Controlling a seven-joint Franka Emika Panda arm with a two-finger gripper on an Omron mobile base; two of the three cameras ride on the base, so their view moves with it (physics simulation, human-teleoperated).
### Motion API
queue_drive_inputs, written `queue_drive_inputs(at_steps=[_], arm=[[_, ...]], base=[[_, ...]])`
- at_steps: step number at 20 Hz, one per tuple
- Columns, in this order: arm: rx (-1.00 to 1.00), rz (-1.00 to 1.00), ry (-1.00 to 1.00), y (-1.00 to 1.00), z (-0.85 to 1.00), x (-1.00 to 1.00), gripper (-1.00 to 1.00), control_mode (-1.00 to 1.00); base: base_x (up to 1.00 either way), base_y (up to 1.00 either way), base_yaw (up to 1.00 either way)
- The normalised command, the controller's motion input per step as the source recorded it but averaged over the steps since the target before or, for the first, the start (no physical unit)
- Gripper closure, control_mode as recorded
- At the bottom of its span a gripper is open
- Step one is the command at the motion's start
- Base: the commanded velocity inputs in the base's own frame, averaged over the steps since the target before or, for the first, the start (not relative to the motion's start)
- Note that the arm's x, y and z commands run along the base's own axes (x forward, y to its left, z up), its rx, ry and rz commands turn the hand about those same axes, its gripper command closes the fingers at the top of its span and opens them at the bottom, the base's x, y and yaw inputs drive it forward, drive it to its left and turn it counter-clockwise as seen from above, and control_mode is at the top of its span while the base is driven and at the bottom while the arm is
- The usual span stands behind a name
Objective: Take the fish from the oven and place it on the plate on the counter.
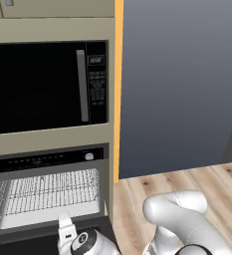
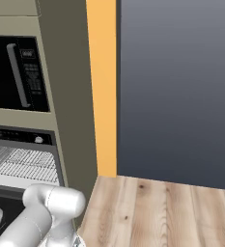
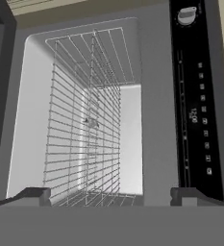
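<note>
The oven [image 1: 48, 162] stands open, its black door [image 1: 18, 245] folded down and its grey wire racks [image 1: 48, 191] showing. In the hand view, rolled on its side, I look into the pale oven cavity [image 3: 132, 134]. A small grey-tan piece, the fish [image 3: 91, 122], lies on a wire rack [image 3: 80, 120] deep inside. My gripper [image 3: 111, 197] is open in front of the oven mouth, its two dark fingertips [image 3: 34, 194] wide apart with nothing between them. The arm's wrist [image 1: 82, 241] hangs low over the open door. The plate and the counter are out of view.
The oven's black control strip with its silver knob [image 3: 186, 14] runs along one side of the opening. A black microwave [image 1: 43, 87] with a vertical grey handle sits above. An orange panel edge [image 2: 102, 87] and a grey wall [image 2: 176, 87] rise to the right above the wood floor [image 2: 157, 212].
</note>
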Motion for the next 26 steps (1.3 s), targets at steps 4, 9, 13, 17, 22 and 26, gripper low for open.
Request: queue_drive_inputs(at_steps=[4,9,13,17,22,26], arm=[[0.22,-0.06,-0.13,0.06,-0.12,0.15,-1.00,-1.00],[0.57,-0.22,-0.06,-0.08,-0.18,0.32,-1.00,-1.00],[0.54,-0.25,0.18,-0.14,0.54,0.56,-1.00,-1.00],[0.49,-0.08,0.35,-0.61,0.75,0.33,-1.00,-1.00],[0.13,-0.02,0.09,-0.05,-0.33,0.49,-1.00,-1.00],[0.03,0.00,-0.02,0.00,-0.86,0.15,-1.00,-1.00]], base=[[0.00,0.00,0.00],[0.00,0.00,0.00],[0.00,0.00,0.00],[0.00,0.00,0.00],[0.00,0.00,0.00],[0.00,0.00,0.00]])
